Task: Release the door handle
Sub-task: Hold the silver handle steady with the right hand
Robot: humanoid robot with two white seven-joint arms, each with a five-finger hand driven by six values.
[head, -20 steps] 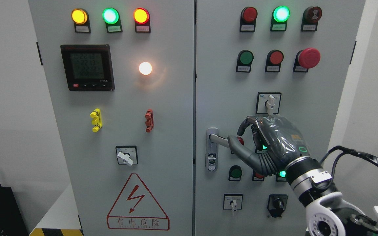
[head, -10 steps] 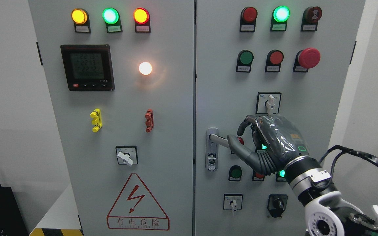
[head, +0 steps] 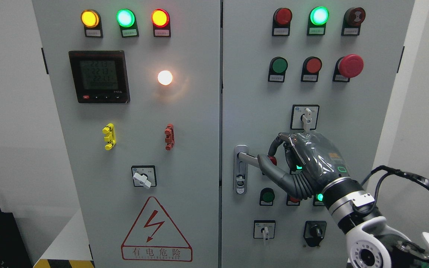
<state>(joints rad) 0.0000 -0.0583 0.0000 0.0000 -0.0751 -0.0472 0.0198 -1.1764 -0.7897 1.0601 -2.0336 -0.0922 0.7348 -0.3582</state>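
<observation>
Fingers [head: 278,140] of my right hand [head: 311,160] curled around the outer end of the door handle [head: 247,159], its lever jutting rightward from the cabinet's [head: 251,93] right door into my grasp.

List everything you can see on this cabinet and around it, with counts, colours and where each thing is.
Cabinet doors: two, grey, filling the view.
Lit lamps: yellow, green, orange-red, top left; white below; green top right.
Meter: one, black, left door.
Warning triangle: one, red, lower left door.
Emergency stop: one, red, upper right.
Door handle: one, silver, right door's left edge.
Right hand: one, dark grey, curled at the handle's end.
</observation>
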